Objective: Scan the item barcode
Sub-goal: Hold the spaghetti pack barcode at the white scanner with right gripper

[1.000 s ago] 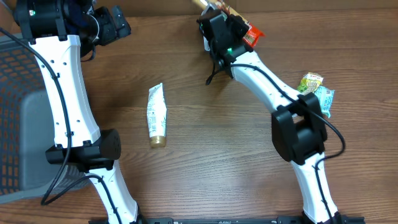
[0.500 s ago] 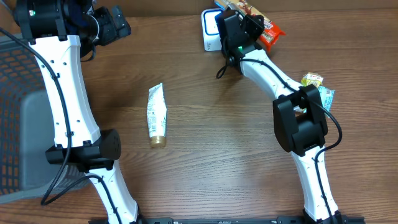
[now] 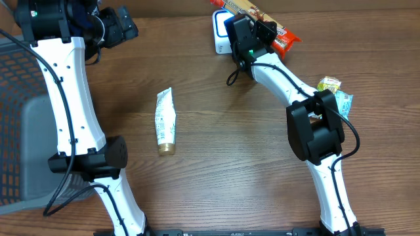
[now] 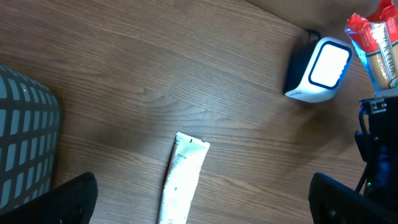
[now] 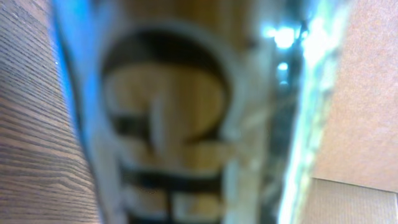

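A long red and tan snack package [image 3: 279,34] hangs at the back of the table with my right gripper [image 3: 251,31] shut on it. It is just right of the white and blue barcode scanner [image 3: 221,34]. In the right wrist view the package [image 5: 168,124] fills the frame as a blur and hides the fingers. In the left wrist view the scanner [image 4: 320,67] shows its lit white face, with the package [image 4: 376,46] beside it. My left gripper [image 3: 121,26] is open, high over the back left. Nothing is between the jaws of the left gripper [image 4: 205,204].
A white tube with a gold cap [image 3: 165,122] lies flat mid-table, and the tube [image 4: 183,180] shows below the left wrist camera. Small green and blue packets [image 3: 333,96] lie at the right. A grey mesh basket [image 3: 20,131] stands off the left edge.
My right gripper carried the snack package to the right, uncovering the scanner it was over a second ago. The left arm and the tube have not moved.
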Action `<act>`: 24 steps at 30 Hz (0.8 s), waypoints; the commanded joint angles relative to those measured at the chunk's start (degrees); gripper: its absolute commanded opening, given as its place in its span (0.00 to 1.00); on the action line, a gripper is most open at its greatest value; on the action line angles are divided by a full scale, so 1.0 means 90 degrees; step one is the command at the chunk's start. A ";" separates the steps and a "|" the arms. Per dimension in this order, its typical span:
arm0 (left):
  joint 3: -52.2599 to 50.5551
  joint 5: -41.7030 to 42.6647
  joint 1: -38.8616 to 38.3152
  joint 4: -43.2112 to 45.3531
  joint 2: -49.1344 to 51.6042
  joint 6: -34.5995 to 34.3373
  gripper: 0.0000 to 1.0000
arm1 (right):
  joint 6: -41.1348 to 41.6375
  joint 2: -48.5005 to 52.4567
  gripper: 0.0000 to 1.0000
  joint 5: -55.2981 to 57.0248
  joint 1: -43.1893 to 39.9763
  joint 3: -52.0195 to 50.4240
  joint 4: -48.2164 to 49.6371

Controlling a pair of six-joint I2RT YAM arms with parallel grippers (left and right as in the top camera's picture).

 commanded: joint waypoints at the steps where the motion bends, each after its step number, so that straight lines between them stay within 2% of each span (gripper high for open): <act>1: 0.0010 -0.0044 -0.0046 -0.0010 -0.0165 0.0119 1.00 | 0.0335 -0.0342 0.04 0.0328 0.0017 0.0289 0.0223; 24: 0.0010 -0.0041 -0.0046 -0.0010 -0.0165 0.0119 1.00 | 0.0843 -0.0335 0.04 -0.0085 0.0017 0.0289 0.0223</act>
